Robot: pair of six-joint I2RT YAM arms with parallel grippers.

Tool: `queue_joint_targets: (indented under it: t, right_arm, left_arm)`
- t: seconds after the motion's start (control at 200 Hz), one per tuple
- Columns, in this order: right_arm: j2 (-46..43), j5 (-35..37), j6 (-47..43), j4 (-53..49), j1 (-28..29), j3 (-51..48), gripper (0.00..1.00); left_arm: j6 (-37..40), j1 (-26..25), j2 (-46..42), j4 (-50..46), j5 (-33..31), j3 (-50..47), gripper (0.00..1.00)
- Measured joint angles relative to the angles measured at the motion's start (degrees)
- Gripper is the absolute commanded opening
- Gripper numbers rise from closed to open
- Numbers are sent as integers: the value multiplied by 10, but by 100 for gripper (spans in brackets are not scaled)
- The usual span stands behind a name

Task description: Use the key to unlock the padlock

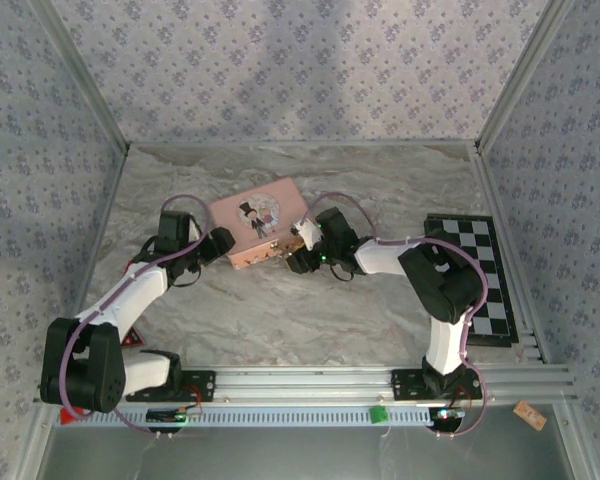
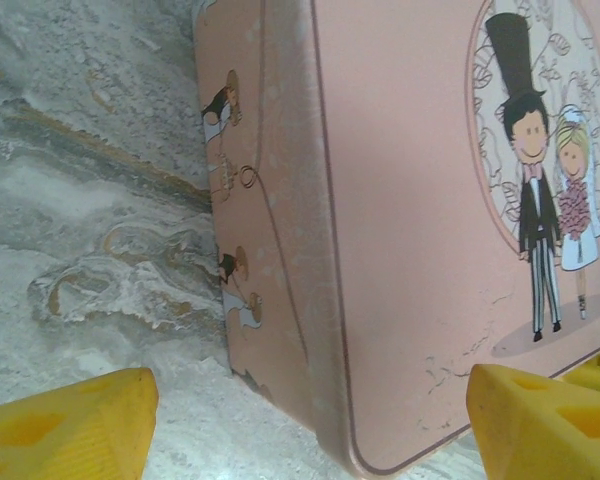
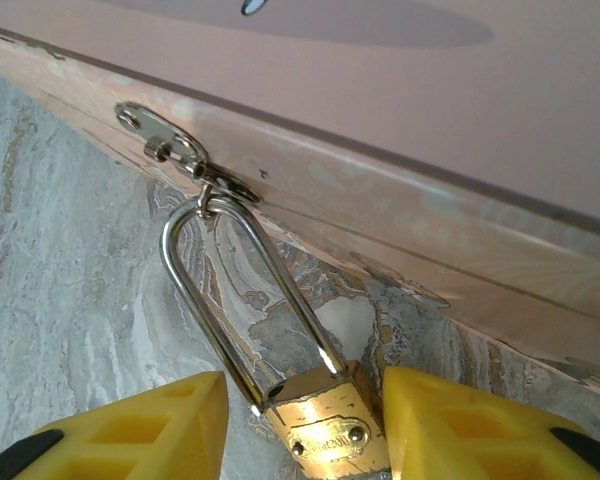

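1. The tin (image 1: pixel 257 222) lies lid up toward the back middle of the marbled table (image 1: pixel 380 310). A cartoon bride and groom are on its pink lid.
2. The padlock (image 3: pixel 325 425) is at the tin's front wall, near the middle of that wall in the top view.
3. Its long steel shackle (image 3: pixel 195 290) passes through the ring of the clasp (image 3: pixel 175 150) fixed to that wall. One leg of the shackle is out of the brass body, which points away from the tin, low over the table.
4. The right gripper (image 3: pixel 305 400) is set around the padlock's body, with its jaws at a narrow to middling gap.
5. Of its yellow fingers (image 3: pixel 150 430), one meets the side of the brass body. The other stands just beside the near shackle leg, with a sliver of table showing between.
6. Whether the body is truly pinched I cannot tell, because the contact runs off the bottom of the wrist view.
7. The left gripper (image 2: pixel 310 420) is at the tin's left end with its jaws wide apart.
8. A corner of the tin sits between its fingertips (image 2: pixel 70 425). One tip is clear of the side wall, over bare table, and the other is at the lid's edge. Nothing is clamped there.
9. From above, both arms bend inward toward the tin, the left from the left and the right from the right.
10. A checkered mat (image 1: pixel 475 275) lies by the right wall, well apart from the tin.
11. A small green block (image 1: pixel 378 413) sits on the rail (image 1: pixel 300 380) at the near edge, between the two arm bases.
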Motion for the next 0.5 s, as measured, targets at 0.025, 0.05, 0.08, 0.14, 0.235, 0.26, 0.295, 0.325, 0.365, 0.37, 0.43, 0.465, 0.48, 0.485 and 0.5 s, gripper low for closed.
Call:
queue_joint_targets:
  t: [0.025, 0.05, 0.08, 0.14, 0.235, 0.26, 0.295, 0.325, 0.365, 0.37, 0.43, 0.465, 0.48, 0.485, 0.5]
  right_arm:
    - [1, 0, -1, -2, 0, 2, 39]
    - [3, -2, -3, -3, 0, 4, 38]
    - [4, -2, -3, -4, 0, 7, 38]
    - [6, -4, -3, -8, -2, 11, 38]
    - [6, -8, -3, -7, -2, 13, 37]
    - [6, -8, -3, -7, -2, 13, 36]
    - [6, -8, -2, -7, -3, 13, 35]
    - [6, -7, -2, -7, -3, 13, 33]
    - [6, -6, -1, -7, -3, 13, 32]
    - [6, -6, -1, -7, -3, 13, 32]
    - [6, -2, -1, -7, -2, 13, 30]
    - [7, 0, -1, -7, -2, 13, 29]
    - [8, 2, -1, -7, -2, 13, 29]
    - [8, 2, -1, -7, -2, 13, 28]
    - [9, 3, -1, -7, -2, 14, 28]
  left_arm:
    - [0, 0, 0, 1, 1, 0, 80]
    - [0, 0, 0, 1, 2, 0, 80]
    - [0, 0, 0, 2, 2, 0, 80]
    - [0, 0, 0, 2, 4, 0, 80]
    - [0, 0, 0, 4, 8, 0, 80]
    - [0, 0, 0, 5, 8, 0, 80]
    - [0, 0, 0, 6, 9, 0, 80]
    - [0, 0, 0, 7, 9, 0, 80]
    - [-2, 0, 0, 8, 10, 0, 80]
    - [-2, 0, 0, 8, 10, 0, 80]
    - [-4, 0, 0, 11, 10, 0, 80]
    - [-4, 0, 0, 12, 10, 0, 80]
    - [-4, 0, 0, 13, 10, 0, 80]
    - [-4, 0, 0, 13, 10, 0, 80]
    - [-4, 0, 0, 13, 11, 0, 80]
